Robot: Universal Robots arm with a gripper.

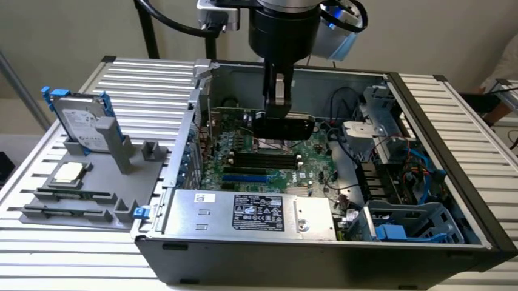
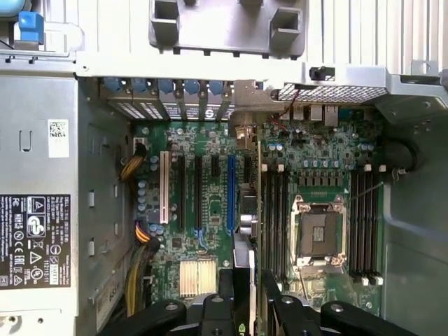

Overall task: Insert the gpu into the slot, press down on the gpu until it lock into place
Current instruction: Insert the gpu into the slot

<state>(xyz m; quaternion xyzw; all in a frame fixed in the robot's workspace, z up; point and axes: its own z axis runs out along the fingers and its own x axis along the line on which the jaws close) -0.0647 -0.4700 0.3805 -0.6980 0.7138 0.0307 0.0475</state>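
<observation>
From where I stand, the computer case lies open on the slatted tabletop, and the arm reaches straight down into it. The tool is pinching the gpu by its upper edge, one finger on each flat face. The card hangs on edge above the green board, over the area around the black memory slots. It is not seated: the slot, the bright blue strip, shows bare along its length. In the wrist view the thin edge of the card runs just beside the slot, on the memory-slot side, not over it. The silver power-supply box sits at the near end of the case. A grey holder with a hard drive stands on the tabletop at the exterior view's left. I would judge the card light and stiff but delicate. The board would not flex much, yet its contact edge and small parts would not take knocks or twisting. The flat shroud faces near the top edge look like the sound place to hold, leaving the connector edge free and the card square to the board.
</observation>
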